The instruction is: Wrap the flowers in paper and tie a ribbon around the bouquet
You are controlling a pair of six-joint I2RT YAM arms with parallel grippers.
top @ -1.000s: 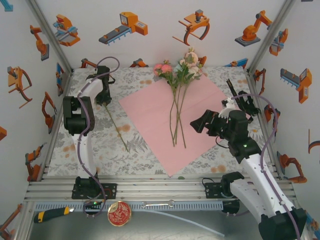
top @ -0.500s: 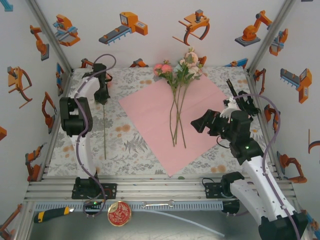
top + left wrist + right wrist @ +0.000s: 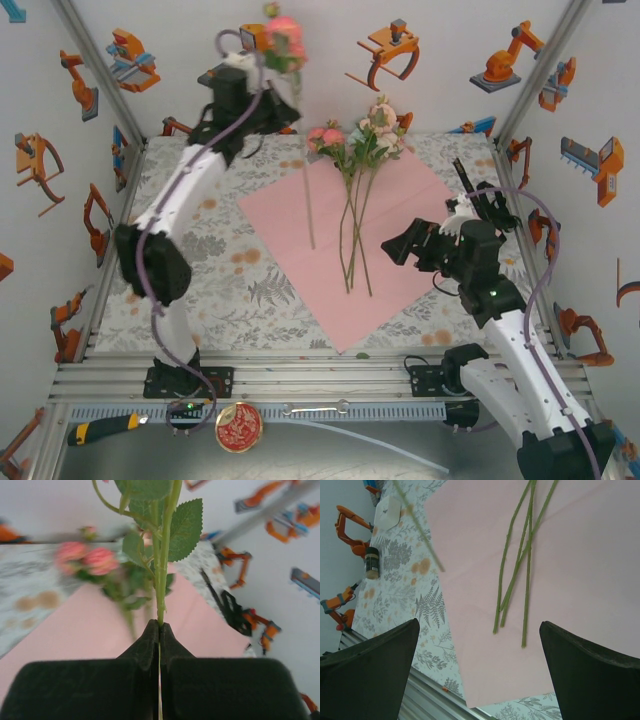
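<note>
The flowers lie on the pink paper in the middle of the desk, blooms at the sheet's far corner and stems running toward the near side. One more flower is held high at the far left, bloom up, its stem clamped between the fingers of the left hand. The right hand hovers over the paper's right side with its fingers wide apart, holding nothing.

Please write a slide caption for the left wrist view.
Left gripper shut on a flower stem, with the pink paper behind.
</note>
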